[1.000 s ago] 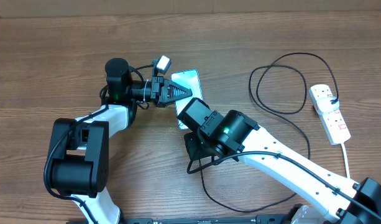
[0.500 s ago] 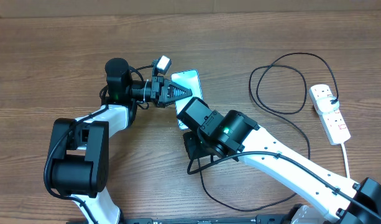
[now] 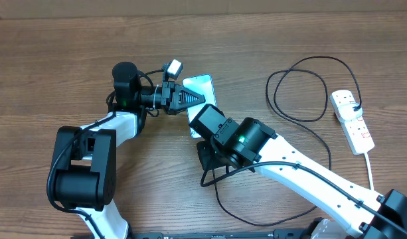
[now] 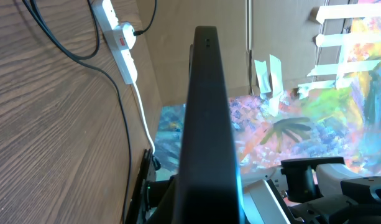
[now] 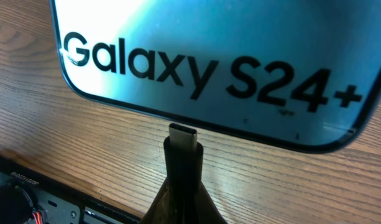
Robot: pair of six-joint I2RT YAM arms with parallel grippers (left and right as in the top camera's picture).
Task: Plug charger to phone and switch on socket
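Note:
The phone, with its light blue-green screen, is held up above the table, and my left gripper is shut on its side edge. From the left wrist it shows edge-on as a dark slab between the jaws. My right gripper is shut on the charger's small plug tip, which stands right at the phone's end edge below the "Galaxy S24+" text; it is not seated inside. The charger's thin black cable loops to the white socket at the right, with its plug head in an outlet.
Both arms crowd the table's middle, with the right wrist over the phone's near end. The socket's white cord runs toward the front right. The charger cable trails across the front. A taped, colourful backdrop fills the left wrist view.

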